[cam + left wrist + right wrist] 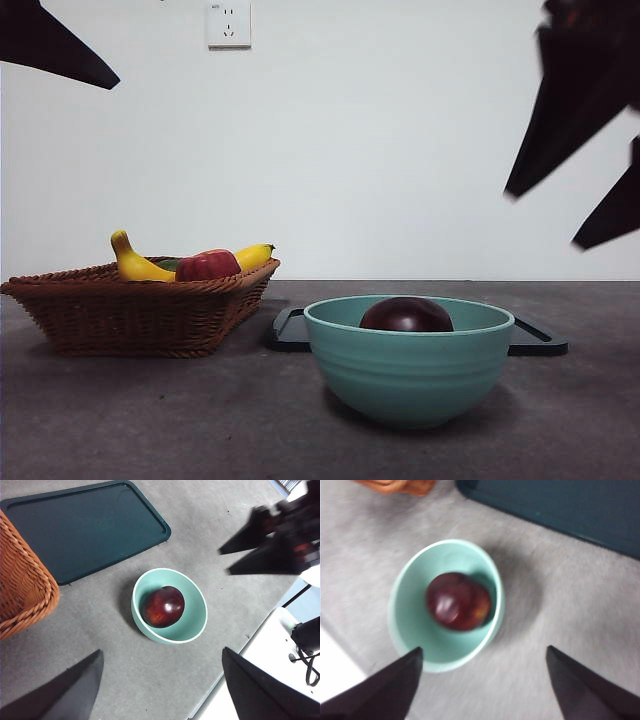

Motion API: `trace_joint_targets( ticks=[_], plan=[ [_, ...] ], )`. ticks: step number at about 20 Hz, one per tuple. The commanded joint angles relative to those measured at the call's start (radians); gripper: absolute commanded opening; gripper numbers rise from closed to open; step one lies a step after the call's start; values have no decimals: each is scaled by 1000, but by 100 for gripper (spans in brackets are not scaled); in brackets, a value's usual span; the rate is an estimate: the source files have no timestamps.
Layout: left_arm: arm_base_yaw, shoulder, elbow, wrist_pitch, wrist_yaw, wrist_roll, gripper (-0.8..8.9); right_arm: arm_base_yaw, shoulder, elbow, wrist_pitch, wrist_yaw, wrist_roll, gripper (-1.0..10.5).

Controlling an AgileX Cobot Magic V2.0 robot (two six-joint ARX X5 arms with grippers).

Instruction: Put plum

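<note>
The plum, glossy dark maroon, lies inside a teal bowl near the front middle of the table. My right gripper hangs high to the right, above the bowl. It is open with nothing between its jaws, and it also shows in the left wrist view as the right gripper. My left gripper is open and empty too, looking down on the bowl from high up. In the front view the left arm is a black tip at the top left corner.
A wicker basket at the left holds a yellow banana and a red apple-like fruit. A dark flat tray lies behind the bowl. The table's edge runs close beside the bowl.
</note>
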Motion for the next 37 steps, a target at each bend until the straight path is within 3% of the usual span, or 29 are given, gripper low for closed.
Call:
trace_joint_targets(
  ticks=[1, 10, 17, 24, 31, 37],
  plan=[
    [-5, 3, 9, 7, 3, 10, 374, 49, 68, 0, 58, 72, 36, 358],
    [-5, 3, 9, 7, 2, 10, 374, 190, 253, 0, 215, 285, 92, 154],
    [-5, 3, 9, 7, 2, 10, 374, 222, 286, 0, 251, 297, 108, 11],
    [-5, 3, 9, 7, 2, 13, 374, 222, 271, 21, 272, 290, 150, 11],
    [-5, 3, 9, 8, 2, 13, 375, 179, 295, 204, 244, 330, 154, 11],
    [-5, 3, 9, 7, 2, 23, 375, 83, 469, 418, 209, 329, 111, 10]
  ],
)
